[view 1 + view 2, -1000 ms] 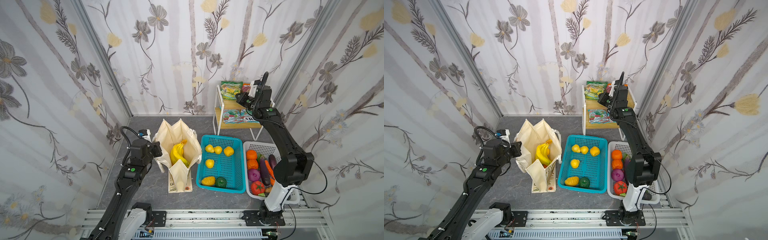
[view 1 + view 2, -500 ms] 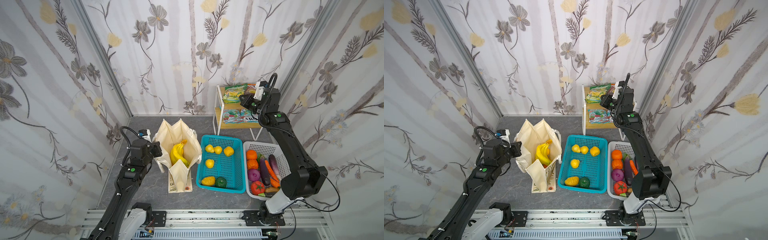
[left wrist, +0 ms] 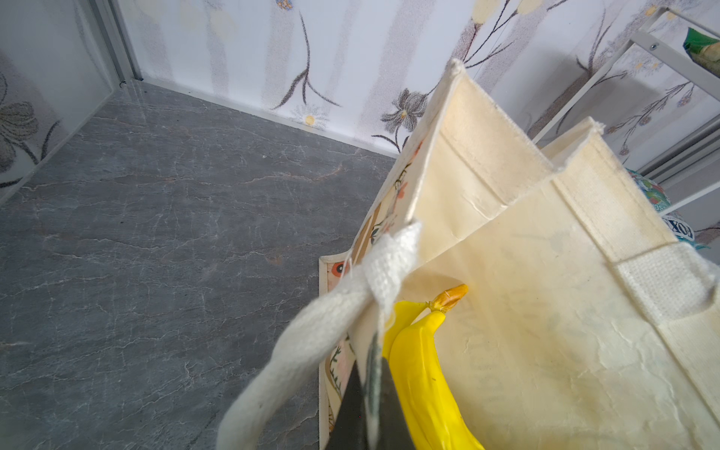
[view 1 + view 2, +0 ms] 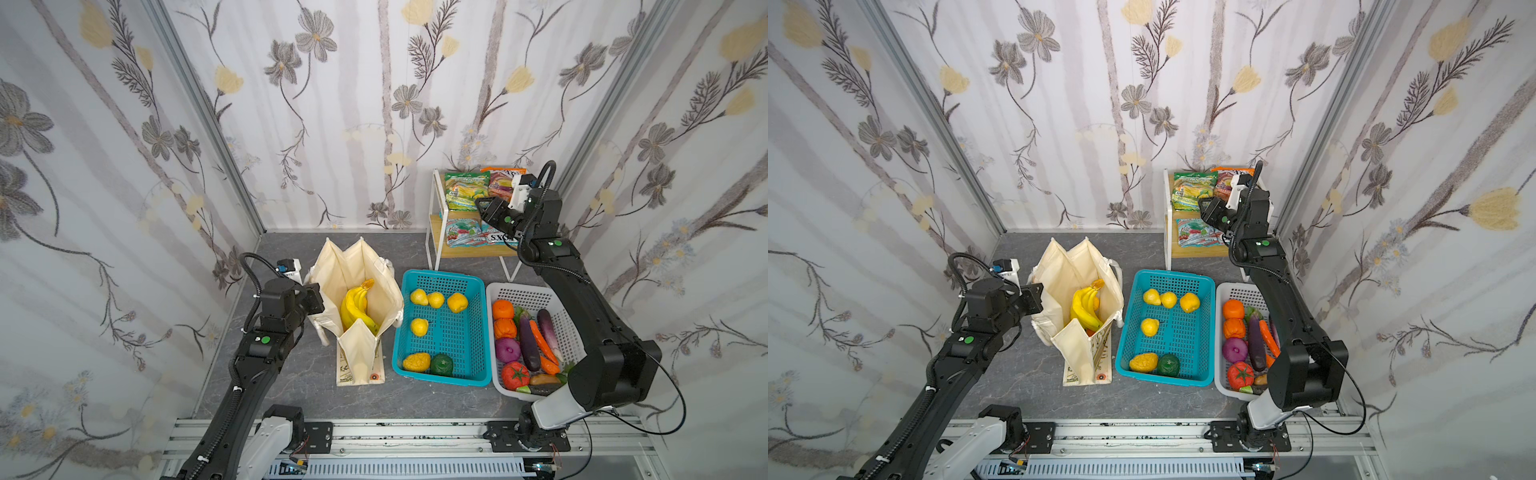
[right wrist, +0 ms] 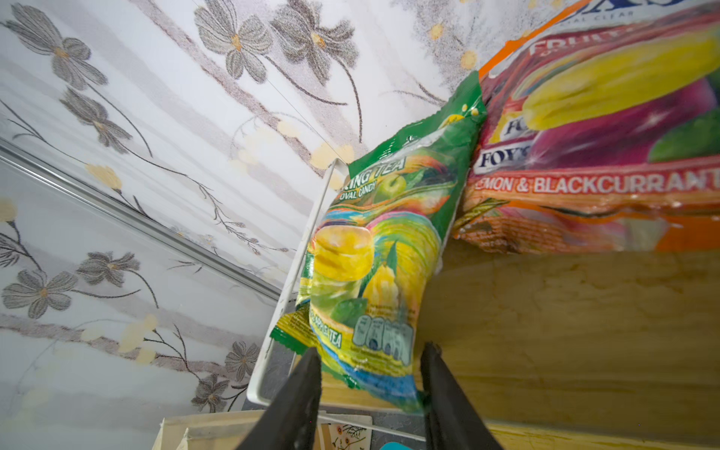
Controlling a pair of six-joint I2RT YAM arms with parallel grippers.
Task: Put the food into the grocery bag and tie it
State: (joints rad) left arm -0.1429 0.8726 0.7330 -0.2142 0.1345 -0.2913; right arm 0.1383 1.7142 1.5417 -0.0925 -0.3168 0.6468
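The grocery bag (image 4: pixel 338 266) is standing open on the left part of the gray bench (image 4: pixel 291 374), about halfway between near and far. A yellow banana bunch (image 4: pixel 355 309) is lying inside it. The left fingers (image 3: pixel 352 405) are squeezing tight on the bag's left rim, right by a thick white handle (image 3: pixel 311 339). The left arm (image 4: pixel 266 345) is reaching in from the near left corner.

Just right of the bag, a teal basket (image 4: pixel 440 276) is sitting with yellow fruits (image 4: pixel 434 299) and one dark green one (image 4: pixel 441 364) in it. Right beside that, a white basket (image 4: pixel 523 293) is holding two oranges (image 4: pixel 503 309), two purple eggplants (image 4: pixel 530 345), a carrot (image 4: pixel 540 336), a red tomato (image 4: pixel 515 374) and a round purple one (image 4: pixel 508 349).

At the far right, a small white shelf (image 4: pixel 433 232) is standing by the far wall. A green packet (image 4: pixel 465 191) and an orange packet (image 4: pixel 500 185) are lying side by side on its top board. More packets (image 4: pixel 465 230) are lying on the lower board. The right arm (image 4: pixel 582 299) is reaching over the white basket to the shelf. The right fingers (image 5: pixel 311 362) are spread apart, and the near end of the green packet is sitting between them. I cannot tell if they are touching it.
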